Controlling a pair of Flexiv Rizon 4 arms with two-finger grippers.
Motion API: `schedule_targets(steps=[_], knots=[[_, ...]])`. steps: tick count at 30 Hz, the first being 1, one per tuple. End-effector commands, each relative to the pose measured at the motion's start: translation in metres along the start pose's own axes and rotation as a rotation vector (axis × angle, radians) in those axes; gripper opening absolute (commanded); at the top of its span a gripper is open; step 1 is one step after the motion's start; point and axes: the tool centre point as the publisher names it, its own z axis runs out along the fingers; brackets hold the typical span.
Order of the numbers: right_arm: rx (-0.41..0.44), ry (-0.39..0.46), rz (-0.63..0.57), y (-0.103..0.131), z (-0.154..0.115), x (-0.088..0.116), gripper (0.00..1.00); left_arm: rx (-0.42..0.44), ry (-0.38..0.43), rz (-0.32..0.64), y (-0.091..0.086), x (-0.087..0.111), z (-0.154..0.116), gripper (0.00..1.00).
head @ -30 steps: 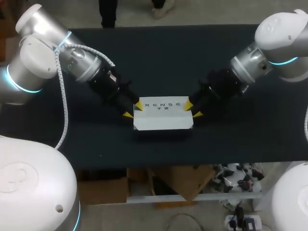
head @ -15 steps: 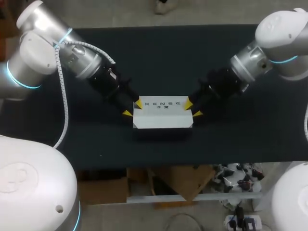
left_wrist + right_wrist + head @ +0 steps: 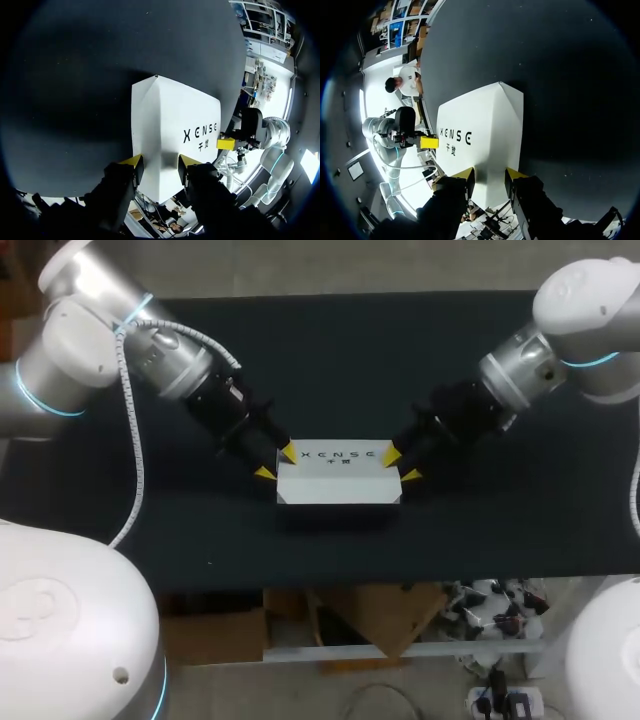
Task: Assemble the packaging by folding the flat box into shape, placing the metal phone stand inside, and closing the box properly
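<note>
- The white box (image 3: pixel 338 480) stands folded into shape at the middle of the dark table (image 3: pixel 330 350), its long side running from 9 to 3 o'clock, printed top face up and looking closed
- The left gripper (image 3: pixel 277 464) comes in from 10 o'clock to the box's 9 o'clock end; its jaws are closed on the box, one yellow tip on the top, the other on the outside, so it pinches the card between them
- The right gripper (image 3: pixel 401 466) mirrors it from 2 o'clock at the 3 o'clock end, jaws likewise closed, with the box's end clamped between them
- The phone stand is not in view; whether it lies inside the box cannot be told
- The step in hand, as I judge it, is pressing the two end flaps home, late in the task
- Push both ends inward together and evenly, so the box neither slides toward 3 or 9 o'clock nor twists on the table
- Keep the grip light on the top panel, which thin card would let dent
- Press only until the flaps sit flush; more would likely bow the long walls
- Open both jaws, then draw back along each arm's own line, so no tip catches a flap
</note>
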Motion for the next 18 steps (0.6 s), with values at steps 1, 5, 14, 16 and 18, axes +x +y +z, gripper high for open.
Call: schedule_targets(steps=[1, 5, 14, 16, 18], knots=[[0.013, 0.005, 0.000, 0.0048, 0.0100, 0.0091, 0.41, -0.009, -0.004, -0.003, -0.0027, 0.0113, 0.0093, 0.45], [0.015, 0.004, 0.000, 0.0059, 0.0096, 0.0097, 0.41, -0.008, -0.004, -0.005, -0.0024, 0.0120, 0.0088, 0.45], [0.015, 0.001, -0.007, 0.0064, 0.0087, 0.0112, 0.41, -0.010, -0.008, -0.006, -0.0019, 0.0123, 0.0078, 0.45], [0.014, 0.001, -0.015, 0.0063, 0.0097, 0.0107, 0.41, -0.010, -0.008, 0.001, -0.0019, 0.0116, 0.0088, 0.45], [0.015, -0.001, -0.020, 0.0059, 0.0109, 0.0101, 0.42, -0.002, -0.011, 0.009, -0.0011, 0.0112, 0.0096, 0.45]])
